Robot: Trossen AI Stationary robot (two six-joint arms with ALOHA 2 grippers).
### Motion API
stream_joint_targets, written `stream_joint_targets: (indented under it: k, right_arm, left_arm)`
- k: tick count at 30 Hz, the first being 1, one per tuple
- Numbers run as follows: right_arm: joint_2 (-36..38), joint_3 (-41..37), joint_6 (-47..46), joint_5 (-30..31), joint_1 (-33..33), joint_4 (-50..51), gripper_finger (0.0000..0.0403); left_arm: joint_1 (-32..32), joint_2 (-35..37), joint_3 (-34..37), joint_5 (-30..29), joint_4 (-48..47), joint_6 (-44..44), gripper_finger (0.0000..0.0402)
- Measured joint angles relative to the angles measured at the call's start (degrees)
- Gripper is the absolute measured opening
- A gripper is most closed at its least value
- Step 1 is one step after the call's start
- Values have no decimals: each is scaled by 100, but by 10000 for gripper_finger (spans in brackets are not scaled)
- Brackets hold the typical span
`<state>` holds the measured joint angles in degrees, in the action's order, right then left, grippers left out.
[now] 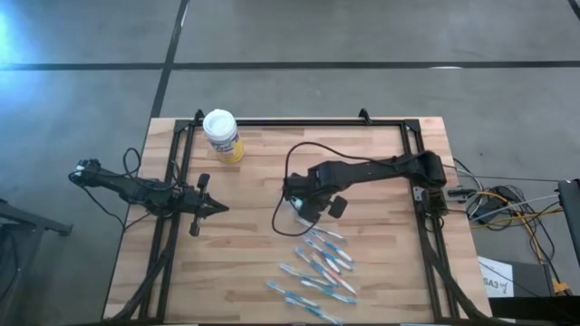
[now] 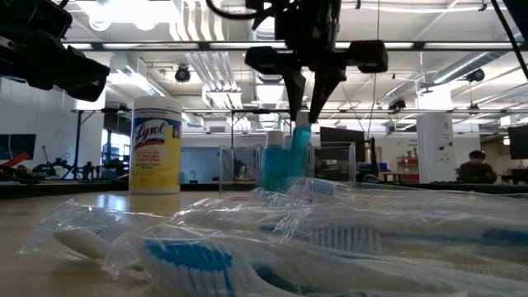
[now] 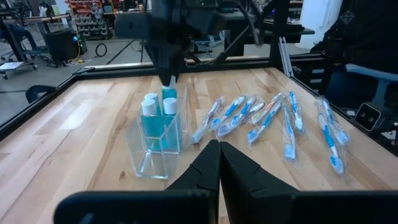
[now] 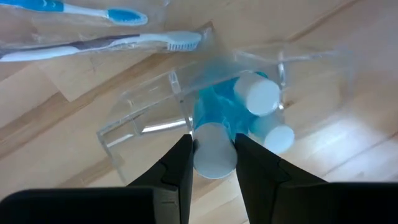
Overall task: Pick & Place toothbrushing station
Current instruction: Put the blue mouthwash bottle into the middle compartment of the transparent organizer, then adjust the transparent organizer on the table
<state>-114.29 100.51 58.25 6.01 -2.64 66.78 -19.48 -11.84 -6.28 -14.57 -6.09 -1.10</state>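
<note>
Wrapped toothbrushes (image 2: 272,256) lie nearest; beyond them, the right pincer (image 4: 212,152) grips a white-capped blue tube (image 4: 214,149) above the clear holder (image 3: 158,140); left pincer (image 3: 219,163) closed, empty.

Wooden table (image 1: 254,263): wrapped toothbrushes (image 1: 322,267), clear holder (image 3: 155,146), yellow canister (image 1: 222,136).

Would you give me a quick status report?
Right tool shut on a blue tube over the clear holder. Left tool shut, idle. Toothbrushes beside the holder.
</note>
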Motion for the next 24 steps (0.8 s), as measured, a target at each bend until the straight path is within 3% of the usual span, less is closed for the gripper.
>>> stream_joint_targets:
  k: [12,24]
  right_arm:
    - [-182,-2,17,-33,59,9,94]
    - [-180,-2,-124,-42,66,-33,151]
  left_arm:
    - [2,0,0,-2,-34,17,10]
    - [2,0,0,-4,-39,20,10]
